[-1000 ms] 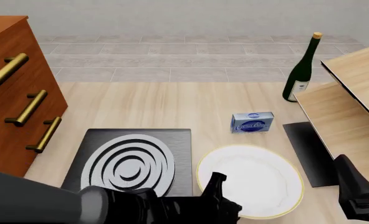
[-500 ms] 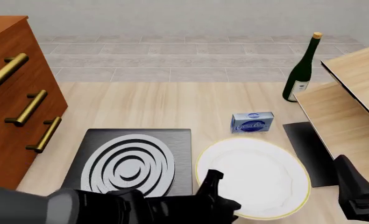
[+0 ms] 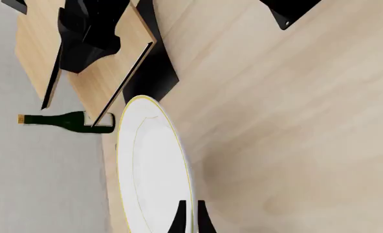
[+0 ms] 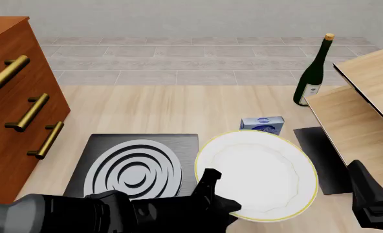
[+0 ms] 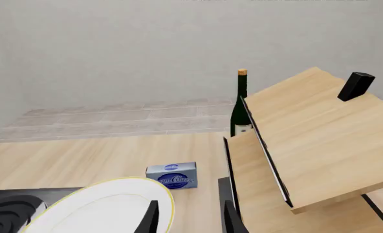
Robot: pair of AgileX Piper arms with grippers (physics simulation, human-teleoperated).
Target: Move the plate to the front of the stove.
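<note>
The white plate (image 4: 259,174) with its gold rim hangs tilted above the table, just right of the stove (image 4: 136,167), a black slab with grey rings. My left gripper (image 4: 217,191) is shut on the plate's near-left rim. In the left wrist view the plate (image 3: 149,165) shows nearly edge-on, with the left gripper (image 3: 189,221) pinching its rim. My right gripper (image 4: 377,191) waits at the near right, away from the plate. In the right wrist view the right gripper (image 5: 190,218) is open and holds nothing, with the plate (image 5: 101,208) and a corner of the stove (image 5: 4,206) beyond it.
A blue box (image 4: 263,124) lies just behind the plate, partly covered by it. At the right are a plain black mat (image 4: 321,158), a slanted wooden rack (image 4: 359,107) and a green bottle (image 4: 313,73). A brown drawer cabinet (image 4: 17,97) stands at the left.
The plate has risen off the table in my left gripper, tilted, and shifted left and away, so that it now overlaps the blue box. The right arm has stayed put.
</note>
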